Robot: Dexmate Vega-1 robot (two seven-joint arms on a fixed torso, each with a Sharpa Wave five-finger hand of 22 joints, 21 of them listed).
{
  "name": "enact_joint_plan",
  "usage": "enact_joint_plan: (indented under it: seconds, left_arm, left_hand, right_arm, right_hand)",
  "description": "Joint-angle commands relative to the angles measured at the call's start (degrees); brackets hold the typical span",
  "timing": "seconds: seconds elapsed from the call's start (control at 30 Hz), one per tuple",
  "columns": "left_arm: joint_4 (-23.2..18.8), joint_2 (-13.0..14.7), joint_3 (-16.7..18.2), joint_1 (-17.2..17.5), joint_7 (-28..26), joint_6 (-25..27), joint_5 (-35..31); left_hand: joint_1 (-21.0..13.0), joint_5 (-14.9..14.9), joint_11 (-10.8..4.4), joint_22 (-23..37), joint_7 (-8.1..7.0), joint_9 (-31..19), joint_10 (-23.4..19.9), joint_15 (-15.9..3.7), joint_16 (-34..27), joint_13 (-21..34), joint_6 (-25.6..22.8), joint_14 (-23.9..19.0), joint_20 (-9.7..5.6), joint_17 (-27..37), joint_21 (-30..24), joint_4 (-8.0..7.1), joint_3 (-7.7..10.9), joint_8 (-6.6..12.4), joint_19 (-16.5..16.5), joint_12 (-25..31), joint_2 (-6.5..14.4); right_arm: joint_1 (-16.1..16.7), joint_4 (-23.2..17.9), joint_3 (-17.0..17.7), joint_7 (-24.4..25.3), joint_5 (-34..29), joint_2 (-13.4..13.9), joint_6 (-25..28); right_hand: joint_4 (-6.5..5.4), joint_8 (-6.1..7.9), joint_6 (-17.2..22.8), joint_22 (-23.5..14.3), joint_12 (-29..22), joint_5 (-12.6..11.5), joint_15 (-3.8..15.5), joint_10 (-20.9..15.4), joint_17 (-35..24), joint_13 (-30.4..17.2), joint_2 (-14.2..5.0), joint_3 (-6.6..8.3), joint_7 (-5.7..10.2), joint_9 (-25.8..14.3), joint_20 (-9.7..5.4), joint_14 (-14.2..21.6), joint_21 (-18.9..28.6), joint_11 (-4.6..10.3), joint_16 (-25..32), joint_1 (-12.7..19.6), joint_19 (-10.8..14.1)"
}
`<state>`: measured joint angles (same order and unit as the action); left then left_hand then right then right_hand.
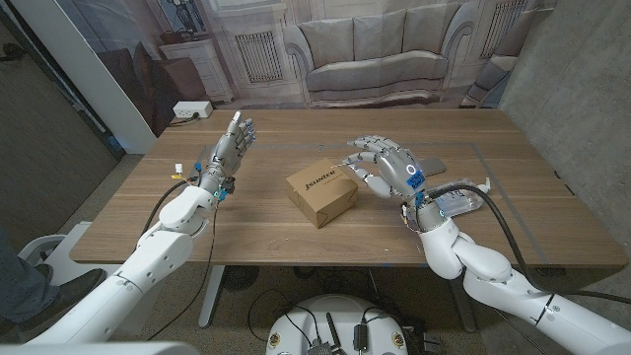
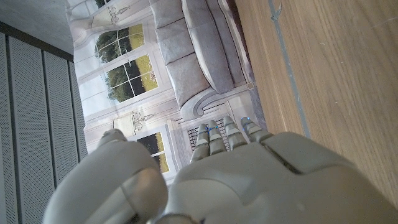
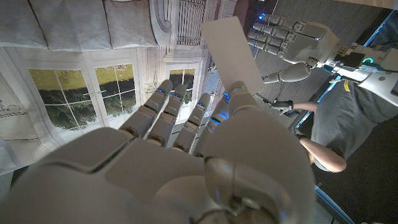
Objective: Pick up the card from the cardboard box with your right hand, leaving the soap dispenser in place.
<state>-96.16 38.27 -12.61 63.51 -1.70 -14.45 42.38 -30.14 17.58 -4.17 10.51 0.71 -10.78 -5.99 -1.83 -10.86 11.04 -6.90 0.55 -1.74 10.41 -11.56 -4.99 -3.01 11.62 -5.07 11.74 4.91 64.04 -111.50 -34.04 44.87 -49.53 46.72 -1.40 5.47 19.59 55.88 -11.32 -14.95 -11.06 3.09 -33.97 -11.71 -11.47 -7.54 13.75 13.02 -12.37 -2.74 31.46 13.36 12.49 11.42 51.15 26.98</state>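
We see a pale card (image 3: 227,51) pinched upright in the right robot hand (image 1: 386,164), lifted beside the brown cardboard box (image 1: 321,194) sitting mid-bench (image 1: 296,138).

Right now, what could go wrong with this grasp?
1. The card seems held only by its lower edge at the fingertips of the right robot hand, with most of it sticking out free. A quick move may let it slip or twist out.
2. That hand hovers close beside the cardboard box. Pulling away low could nudge the box.
3. A person stands near the table in the right wrist view, so a wide swing is risky.
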Motion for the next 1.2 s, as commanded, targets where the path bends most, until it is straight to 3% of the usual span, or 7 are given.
enact_joint_plan:
  seconds: [0.03,1.2]
  left_arm:
    - [0.4,0.0,0.1,0.0,0.2,0.1,0.5]
    - [3.2,-1.0,-1.0,-1.4,1.7,0.1,1.2]
  left_hand:
    - [0.1,-0.1,-0.09,0.2,-0.19,-0.2,0.0,-0.37,0.1,0.2,-0.2,0.5,-3.29,0.1,-0.2,0.08,-0.29,-0.03,-0.5,0.1,0.3]
    - [-0.1,-0.2,-0.14,0.2,-0.18,-0.2,0.0,-0.23,0.1,0.2,-0.1,0.4,-3.32,0.1,-0.2,0.1,-0.58,-0.05,-0.5,0.1,0.5]
  right_arm:
    - [1.0,-2.8,2.3,-3.9,0.8,0.7,-0.3]
    - [3.4,-10.5,6.4,-17.7,2.8,1.9,4.2]
  right_hand:
    - [0.12,0.2,0.5,-0.2,0.0,0.1,7.61,-0.6,0.0,0.0,0.11,0.13,-0.09,-0.1,-4.46,-0.1,0.4,-0.16,-0.1,0.3,0.5]
    - [0.21,0.09,0.7,-0.2,-0.2,0.1,7.68,-1.6,0.1,0.0,0.11,0.06,-0.1,0.0,-4.44,0.9,0.5,-0.18,0.2,0.3,1.2]
